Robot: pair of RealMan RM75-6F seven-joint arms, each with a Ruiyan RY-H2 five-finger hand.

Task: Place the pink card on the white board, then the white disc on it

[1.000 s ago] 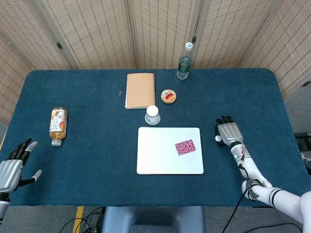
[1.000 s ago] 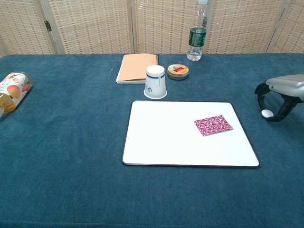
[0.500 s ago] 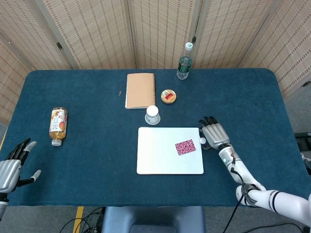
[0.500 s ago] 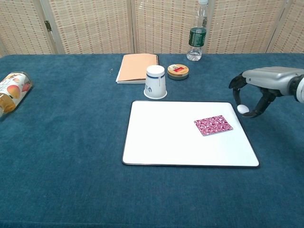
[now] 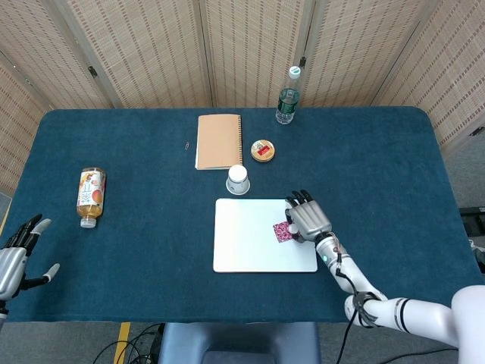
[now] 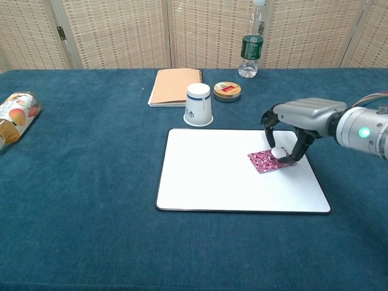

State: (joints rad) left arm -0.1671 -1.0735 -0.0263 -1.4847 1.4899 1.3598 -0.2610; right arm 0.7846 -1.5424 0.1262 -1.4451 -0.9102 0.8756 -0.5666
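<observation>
Right robot hand (image 6: pixel 290 130) pinches the white disc (image 6: pixel 278 151) over the pink card (image 6: pixel 267 161), at the white board's (image 6: pixel 212 176) 3 o'clock side; left robot hand (image 5: pixel 14 258) open.

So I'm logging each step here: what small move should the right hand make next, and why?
Probably lower a little and let go. The right hand holds the white disc directly over the pink card, which already lies on the white board. Whether the disc touches the card yet is unclear, so a gentle descent before releasing seems safest.
</observation>
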